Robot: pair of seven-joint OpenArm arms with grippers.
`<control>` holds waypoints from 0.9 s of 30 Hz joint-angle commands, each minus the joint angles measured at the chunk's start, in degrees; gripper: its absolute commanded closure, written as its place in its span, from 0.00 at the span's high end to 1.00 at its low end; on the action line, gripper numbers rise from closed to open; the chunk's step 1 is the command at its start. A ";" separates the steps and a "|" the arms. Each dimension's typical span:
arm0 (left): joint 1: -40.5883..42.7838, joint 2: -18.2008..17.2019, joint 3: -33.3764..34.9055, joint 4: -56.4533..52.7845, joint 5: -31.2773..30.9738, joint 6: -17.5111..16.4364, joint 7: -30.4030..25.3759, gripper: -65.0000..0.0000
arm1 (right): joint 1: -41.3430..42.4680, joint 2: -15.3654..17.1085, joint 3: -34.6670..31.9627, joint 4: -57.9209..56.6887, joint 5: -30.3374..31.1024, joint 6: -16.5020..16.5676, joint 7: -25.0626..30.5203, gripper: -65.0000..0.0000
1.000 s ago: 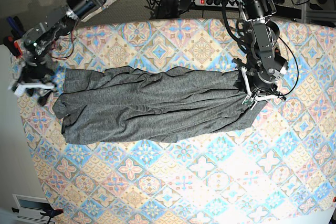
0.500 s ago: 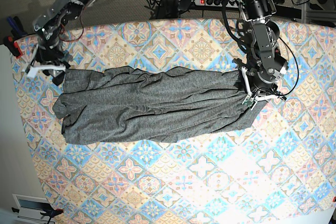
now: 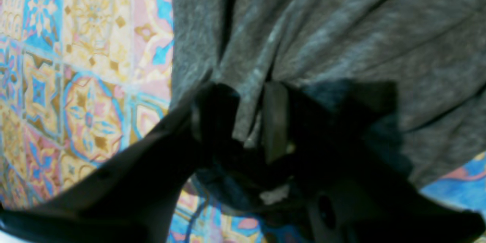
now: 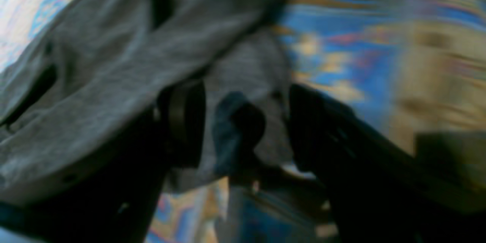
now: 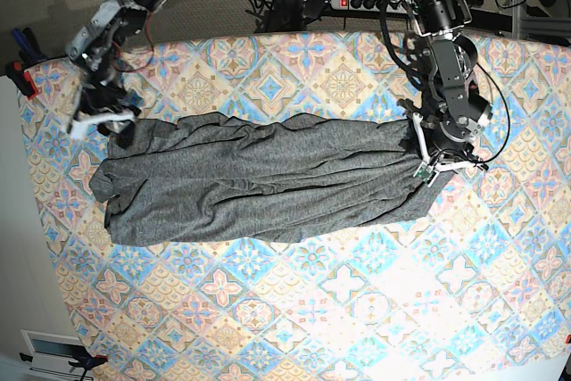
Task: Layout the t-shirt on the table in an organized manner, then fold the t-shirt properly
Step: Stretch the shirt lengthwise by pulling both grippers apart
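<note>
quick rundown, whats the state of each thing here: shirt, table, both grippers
t-shirt: lying bunched lengthwise across the table, wrinkled, not yet folded
table: covered by patterned cloth, shirt on its far half
left gripper: part open around the t-shirt's edge
right gripper: jaws apart, at the shirt's other end, fabric between them

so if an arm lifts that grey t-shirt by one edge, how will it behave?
The t-shirt likely sags and drapes: it lies in soft wrinkles. Probably light: fabric bunches in the left pincer. It may drag on the table cloth rather than slide.
</note>
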 commanded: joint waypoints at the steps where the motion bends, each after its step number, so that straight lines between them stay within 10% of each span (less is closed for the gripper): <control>1: -0.59 -0.70 -0.19 0.86 0.75 0.47 0.48 0.29 | 0.48 0.42 -0.72 0.49 0.89 0.54 0.45 0.51; 11: -0.50 -0.79 -0.19 0.51 0.84 0.47 0.48 0.29 | 0.48 -0.54 -2.92 0.49 0.63 0.54 0.54 0.50; 20: 0.73 -0.79 3.07 -9.86 0.84 0.47 -4.70 0.18 | 0.22 -0.46 -2.92 0.49 0.45 0.54 0.54 0.00; 27: 0.64 -3.25 0.78 -17.86 3.21 0.47 -6.46 0.09 | 0.31 -0.46 0.07 0.49 0.45 0.45 0.54 0.00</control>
